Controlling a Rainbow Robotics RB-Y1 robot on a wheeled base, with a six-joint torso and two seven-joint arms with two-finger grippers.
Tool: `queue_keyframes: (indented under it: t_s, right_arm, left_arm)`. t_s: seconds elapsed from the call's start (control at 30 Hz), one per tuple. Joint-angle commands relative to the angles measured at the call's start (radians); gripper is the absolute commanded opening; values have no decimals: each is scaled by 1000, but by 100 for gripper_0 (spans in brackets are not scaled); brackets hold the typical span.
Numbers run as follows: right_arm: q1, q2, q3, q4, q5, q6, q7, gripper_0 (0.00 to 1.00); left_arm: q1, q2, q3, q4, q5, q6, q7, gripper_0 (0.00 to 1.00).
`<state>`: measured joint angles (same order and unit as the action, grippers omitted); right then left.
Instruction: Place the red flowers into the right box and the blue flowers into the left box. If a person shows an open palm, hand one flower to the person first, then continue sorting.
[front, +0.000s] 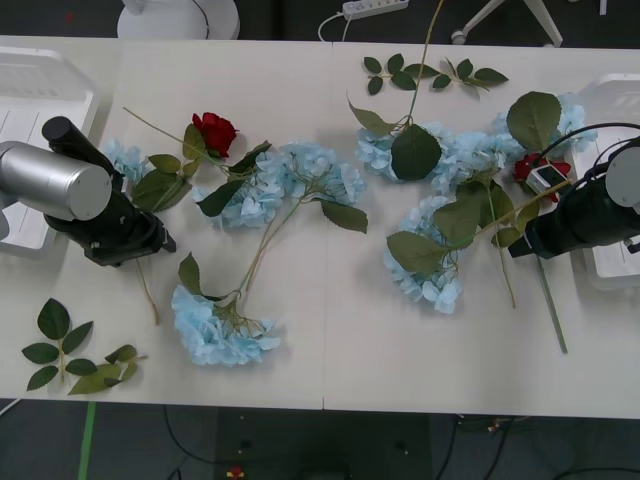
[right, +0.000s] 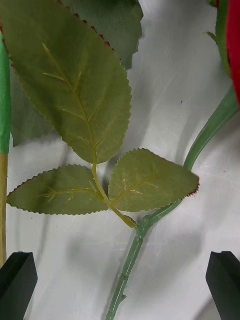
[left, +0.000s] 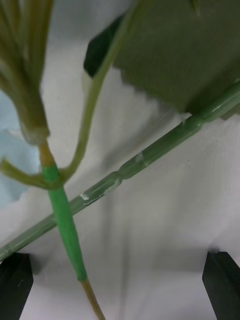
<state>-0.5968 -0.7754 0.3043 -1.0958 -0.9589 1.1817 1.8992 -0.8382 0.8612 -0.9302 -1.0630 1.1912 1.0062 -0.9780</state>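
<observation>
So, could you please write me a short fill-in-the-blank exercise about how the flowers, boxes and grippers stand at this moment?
1. Both grippers, the left gripper and the right gripper, have their black fingers ____.
2. The red flower near the left arm lies on the ____, not in a box.
3. The left box holds ____ flowers.
4. Below the left gripper, two green stems ____ each other.

Missing words: open; table; no; cross

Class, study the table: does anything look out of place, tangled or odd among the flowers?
Yes. Bloomless leaf sprigs lie among the flowers, one at the near left corner and one at the far edge. They match neither box. The blue flowers also lie tangled, stems crossing a red flower's stem.
</observation>
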Motion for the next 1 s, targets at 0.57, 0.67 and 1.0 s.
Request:
queue_keyframes:
  t_s: [0.57,0.67,1.0]
  right_arm:
    - [6,41,47,79,32,-94,-26,100]
    - [6,41,53,79,34,-97,-26,100]
    - [6,42,114,123,35,-197,-29,76]
  left_arm:
    - [-24,-28,-73,12,-111,-49,-96,0]
    - [-22,-28,-73,11,-128,-48,-97,0]
    - [-22,4,-70,-35,-208,-40,-102,0]
